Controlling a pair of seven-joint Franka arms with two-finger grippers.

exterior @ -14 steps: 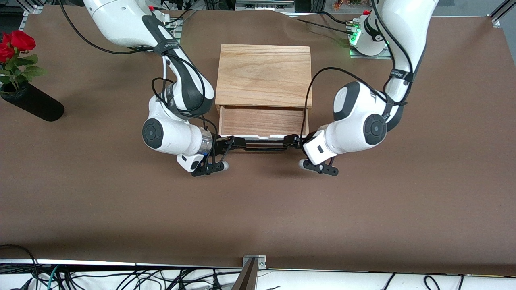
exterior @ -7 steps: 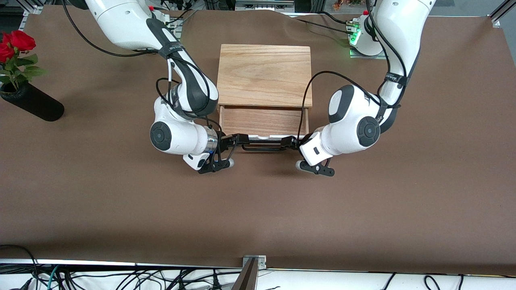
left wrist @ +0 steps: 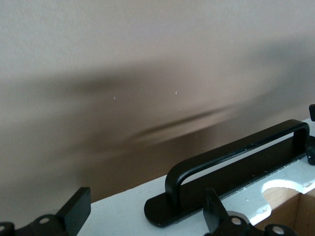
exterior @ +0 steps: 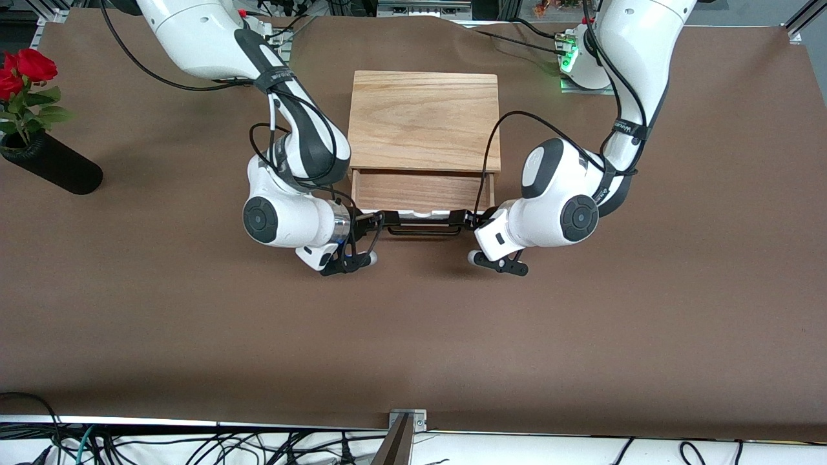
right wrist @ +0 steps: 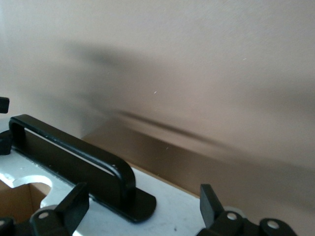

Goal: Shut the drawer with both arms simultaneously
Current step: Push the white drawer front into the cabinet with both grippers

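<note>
Both white arms crouch low, elbows out. The left hand point(exterior: 462, 220) and right hand point(exterior: 378, 222), fingers spread, seemingly press the part-open wooden drawer's white front point(exterior: 423, 216) under the oak box point(exterior: 423, 119).

1. The desk point(exterior: 413, 336) is covered edge to edge in a brown mat.
2. A light oak box point(exterior: 424, 119) rests on it, midway between the two arm bases.
3. A black vase point(exterior: 55, 169) holding red roses point(exterior: 22, 71) lies well apart from the box, toward the right arm's end.
</note>
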